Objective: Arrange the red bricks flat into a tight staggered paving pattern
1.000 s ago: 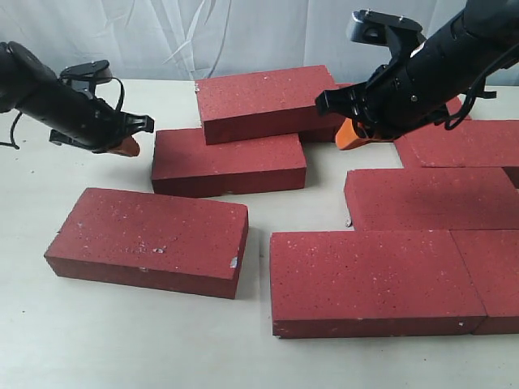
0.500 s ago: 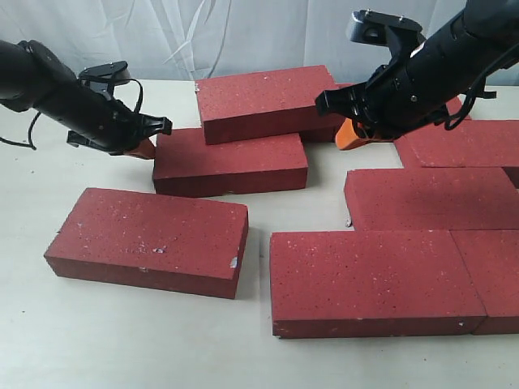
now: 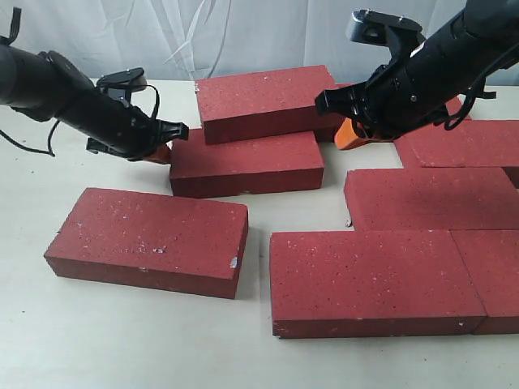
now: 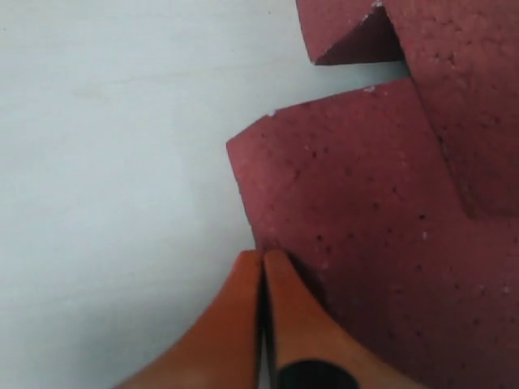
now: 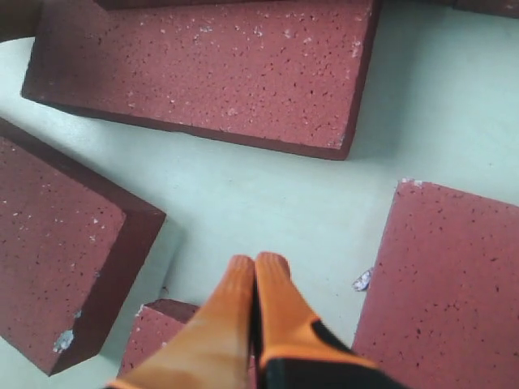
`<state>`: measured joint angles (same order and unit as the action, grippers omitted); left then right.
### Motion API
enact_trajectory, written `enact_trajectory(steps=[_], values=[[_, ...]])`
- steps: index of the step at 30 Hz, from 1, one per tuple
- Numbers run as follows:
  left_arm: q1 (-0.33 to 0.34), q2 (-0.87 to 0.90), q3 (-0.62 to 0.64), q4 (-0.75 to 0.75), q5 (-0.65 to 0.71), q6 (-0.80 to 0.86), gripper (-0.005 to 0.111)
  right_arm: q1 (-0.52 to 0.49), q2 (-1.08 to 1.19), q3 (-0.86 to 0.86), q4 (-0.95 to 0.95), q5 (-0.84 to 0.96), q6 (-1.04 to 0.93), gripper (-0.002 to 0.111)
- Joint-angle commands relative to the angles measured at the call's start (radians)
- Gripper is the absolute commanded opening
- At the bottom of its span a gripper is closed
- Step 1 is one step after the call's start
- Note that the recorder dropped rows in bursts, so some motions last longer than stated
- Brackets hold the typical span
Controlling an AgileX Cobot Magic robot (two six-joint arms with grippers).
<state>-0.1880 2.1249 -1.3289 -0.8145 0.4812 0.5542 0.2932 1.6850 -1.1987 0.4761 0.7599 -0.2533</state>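
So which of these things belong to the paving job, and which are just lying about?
Job: near-left brick; middle brick, with the left gripper at its end; stacked brick overlapping it; laid bricks at right.
Lying about: pale chip on the table; white curtain.

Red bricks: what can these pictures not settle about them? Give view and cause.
Exterior view: the rear brick is mostly covered by the stacked brick and the right gripper.
Exterior view: the right-edge bricks are cut off, so the count is uncertain.
Left wrist view: the left gripper hides its contact with the middle brick.
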Motion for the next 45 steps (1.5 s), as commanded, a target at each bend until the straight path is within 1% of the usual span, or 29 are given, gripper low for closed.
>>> enact_trajectory(steps=[1, 3, 8, 11, 15, 22, 26, 28, 29, 31, 32, 33, 36, 38, 40, 45], values=[[-0.016, 0.027, 0.001, -0.044, -0.010, 0.040, 0.000, -0.004, -0.008, -0.006, 0.004, -0.007, -0.001, -0.001], [-0.020, 0.033, 0.001, -0.094, -0.008, 0.076, 0.000, -0.004, -0.008, -0.006, 0.004, -0.007, -0.001, -0.001], [-0.036, 0.033, 0.001, -0.245, -0.008, 0.234, 0.000, -0.004, -0.008, -0.006, 0.004, -0.007, -0.001, -0.001], [-0.044, 0.033, 0.001, -0.309, -0.008, 0.318, 0.000, -0.004, -0.008, -0.006, 0.004, -0.007, -0.001, -0.001], [-0.058, 0.033, 0.001, -0.343, -0.008, 0.347, 0.000, -0.004, -0.008, -0.006, 0.004, -0.007, -0.001, -0.001], [-0.073, 0.033, 0.001, -0.355, -0.005, 0.373, 0.000, -0.004, -0.008, -0.006, 0.004, -0.008, -0.001, -0.001], [-0.056, 0.029, 0.001, -0.269, 0.023, 0.352, 0.000, -0.004, -0.008, -0.006, 0.002, -0.008, -0.001, -0.001], [-0.051, 0.005, 0.001, -0.143, 0.015, 0.204, 0.000, -0.004, -0.008, -0.006, 0.002, -0.008, -0.001, -0.001], [-0.051, -0.015, 0.001, -0.043, 0.001, 0.104, 0.000, -0.004, -0.008, -0.006, 0.002, -0.008, -0.001, -0.001], [-0.054, -0.046, 0.001, 0.045, -0.004, -0.004, 0.000, -0.004, -0.008, -0.006, 0.002, -0.007, -0.001, -0.001], [-0.064, -0.060, 0.001, 0.074, 0.001, -0.028, 0.000, -0.004, -0.008, -0.006, 0.002, -0.003, -0.001, -0.001], [-0.082, -0.076, 0.001, 0.133, 0.003, -0.080, 0.000, -0.004, -0.008, -0.006, 0.002, 0.006, -0.001, -0.001], [-0.144, -0.096, -0.049, 0.435, 0.034, -0.321, 0.000, -0.004, -0.008, -0.006, 0.002, 0.013, 0.001, -0.001], [-0.186, -0.110, -0.092, 0.579, 0.086, -0.427, 0.000, -0.004, -0.008, -0.006, -0.016, 0.006, 0.001, -0.001], [-0.206, -0.112, -0.117, 0.605, 0.111, -0.447, 0.000, -0.004, -0.008, -0.006, -0.038, -0.008, 0.001, -0.001], [-0.236, -0.112, -0.143, 0.588, 0.125, -0.449, 0.000, -0.006, -0.008, -0.006, -0.049, -0.015, 0.001, -0.001]])
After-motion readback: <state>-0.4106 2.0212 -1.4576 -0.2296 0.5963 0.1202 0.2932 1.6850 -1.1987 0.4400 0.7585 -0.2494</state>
